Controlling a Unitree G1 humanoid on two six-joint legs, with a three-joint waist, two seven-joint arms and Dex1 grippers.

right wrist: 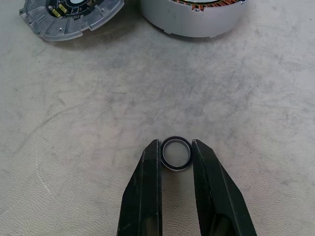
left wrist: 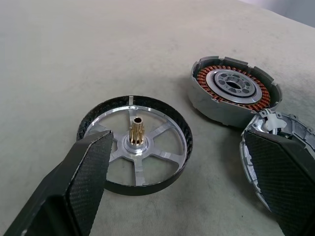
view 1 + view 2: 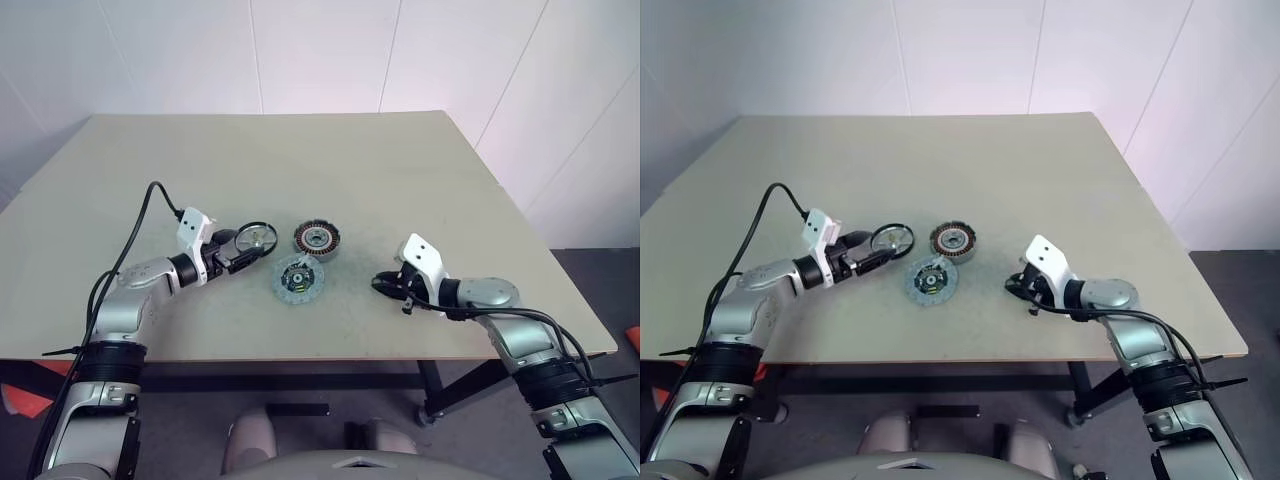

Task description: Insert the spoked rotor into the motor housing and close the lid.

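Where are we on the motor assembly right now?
Nothing is assembled yet. The spoked rotor lies flat on the table between the open left gripper fingers, not gripped. The right gripper is pinching a small metal ring. The motor housing sits open and empty; the lid lies beside it. Insertion and closing remain.

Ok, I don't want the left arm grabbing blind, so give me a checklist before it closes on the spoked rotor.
1. Left end effector open: ok.
2. Spoked rotor flat on the table: ok.
3. Rotor centred between the left fingers: not ok, it sits by one finger.
4. Motor housing open, windings showing, nothing inside: ok.
5. Lid off the housing, lying beside it: ok.
6. Right end effector clear of the housing, fingers against the small ring: ok.
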